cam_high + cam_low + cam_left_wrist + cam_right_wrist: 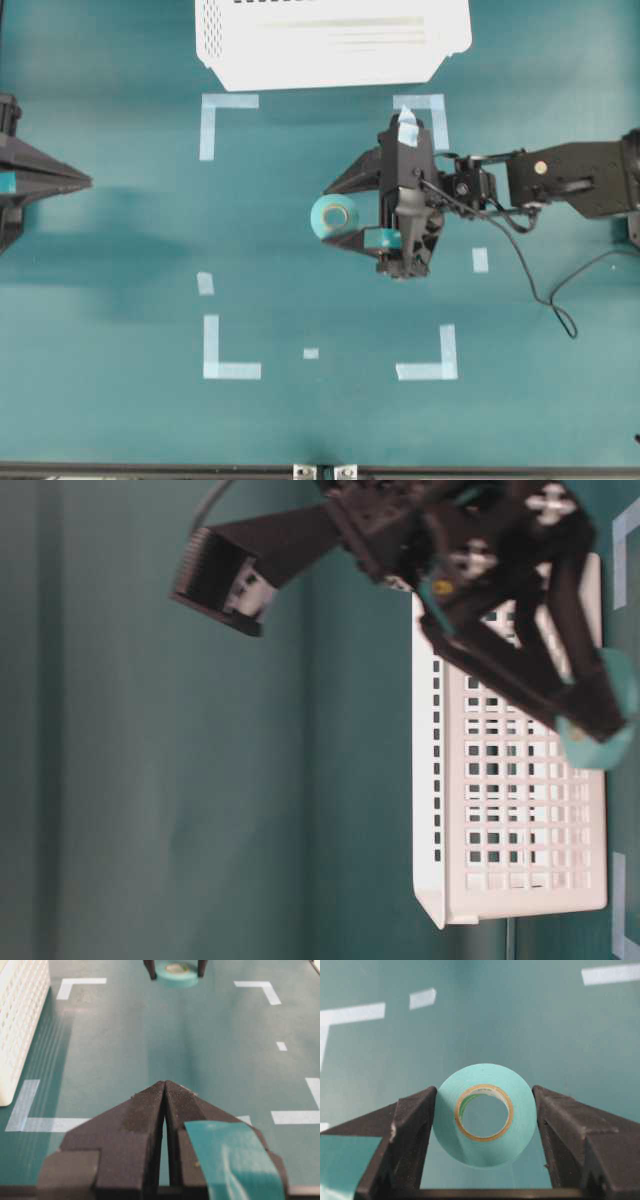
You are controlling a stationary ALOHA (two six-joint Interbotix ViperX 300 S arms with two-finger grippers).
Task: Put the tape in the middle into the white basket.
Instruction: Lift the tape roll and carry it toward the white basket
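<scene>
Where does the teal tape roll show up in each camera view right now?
Overhead: tape at centre, between the right end effector's fingers.
Table-level: blurred at the right edge, before the white basket.
Left wrist: top centre.
Right wrist: centre, hole facing the camera.
Shared landmark: the dark fingers flanking it.

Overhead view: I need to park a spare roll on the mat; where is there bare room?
Bare mat lies between the left gripper and the tape, and along the near edge. It is crowded where the right gripper grips the tape, and by the white basket.
</scene>
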